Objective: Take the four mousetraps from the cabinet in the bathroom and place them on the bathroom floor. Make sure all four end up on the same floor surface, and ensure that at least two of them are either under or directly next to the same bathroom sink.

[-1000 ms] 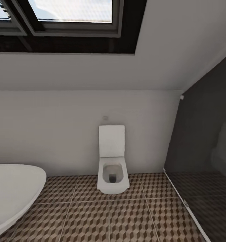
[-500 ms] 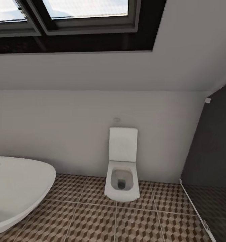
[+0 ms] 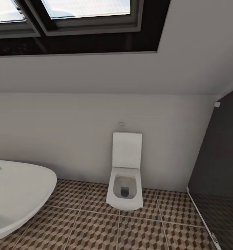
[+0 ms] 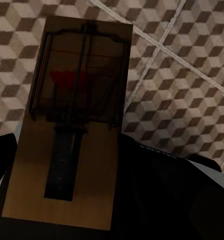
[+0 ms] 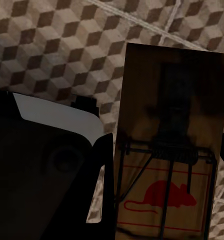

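Note:
A mousetrap (image 4: 67,125), a brown wooden slab with a dark wire bar and a red mark, is seen close up in the left wrist view, with my left gripper (image 4: 62,220) shut on its near end. A dark finger (image 4: 157,200) lies beside it. Another mousetrap (image 5: 172,145), printed with a red mouse, is in the right wrist view with my right gripper (image 5: 162,225) shut on it, beside a dark finger (image 5: 47,175). Both traps hang above the cube-patterned bathroom floor (image 3: 95,232). The cabinet and the sink are out of view.
A white toilet (image 3: 125,187) with its lid raised stands against the far wall. At the lower left is a white rounded tub (image 3: 16,194). A dark glass shower partition (image 3: 220,166) closes the right side. A window (image 3: 78,14) runs overhead.
The head camera has swung, so the toilet and tub sit a little further right in the picture. Nothing in the room itself has moved.

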`<state>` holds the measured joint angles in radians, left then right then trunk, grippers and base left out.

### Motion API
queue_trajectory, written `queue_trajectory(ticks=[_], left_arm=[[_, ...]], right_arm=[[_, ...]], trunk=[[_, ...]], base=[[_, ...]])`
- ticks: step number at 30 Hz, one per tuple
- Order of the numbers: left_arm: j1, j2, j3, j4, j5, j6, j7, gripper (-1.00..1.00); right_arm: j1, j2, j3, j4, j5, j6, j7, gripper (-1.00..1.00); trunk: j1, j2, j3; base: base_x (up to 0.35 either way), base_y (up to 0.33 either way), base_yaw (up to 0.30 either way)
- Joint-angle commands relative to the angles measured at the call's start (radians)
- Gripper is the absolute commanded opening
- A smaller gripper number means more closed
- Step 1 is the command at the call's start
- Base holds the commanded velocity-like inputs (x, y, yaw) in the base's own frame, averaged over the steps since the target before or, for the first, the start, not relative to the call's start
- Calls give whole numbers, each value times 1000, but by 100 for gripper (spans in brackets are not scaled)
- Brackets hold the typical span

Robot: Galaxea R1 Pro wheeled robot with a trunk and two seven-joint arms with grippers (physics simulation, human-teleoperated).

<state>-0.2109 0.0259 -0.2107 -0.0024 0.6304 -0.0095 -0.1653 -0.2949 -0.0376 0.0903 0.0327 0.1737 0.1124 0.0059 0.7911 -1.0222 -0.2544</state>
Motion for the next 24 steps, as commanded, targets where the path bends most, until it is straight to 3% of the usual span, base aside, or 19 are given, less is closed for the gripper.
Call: queue_trajectory(ticks=[1,11,24], left_arm=[[-1,0,-9,1,6,-1,-4,-100],[-1,0,-9,1,5,-1,-4,-100],[-1,0,-9,1,5,-2,-5,-100]], right_arm=[[-1,0,8,1,3,3,3,-100],[-1,0,6,1,1,2,2,-100],[-1,1,2,1,-2,6,-1,-100]], trunk=[[0,-1,-1],[0,-1,-1],[0,-1,-1]], base=[[1,-259,1],[0,-265,0],[0,-35,-183]])
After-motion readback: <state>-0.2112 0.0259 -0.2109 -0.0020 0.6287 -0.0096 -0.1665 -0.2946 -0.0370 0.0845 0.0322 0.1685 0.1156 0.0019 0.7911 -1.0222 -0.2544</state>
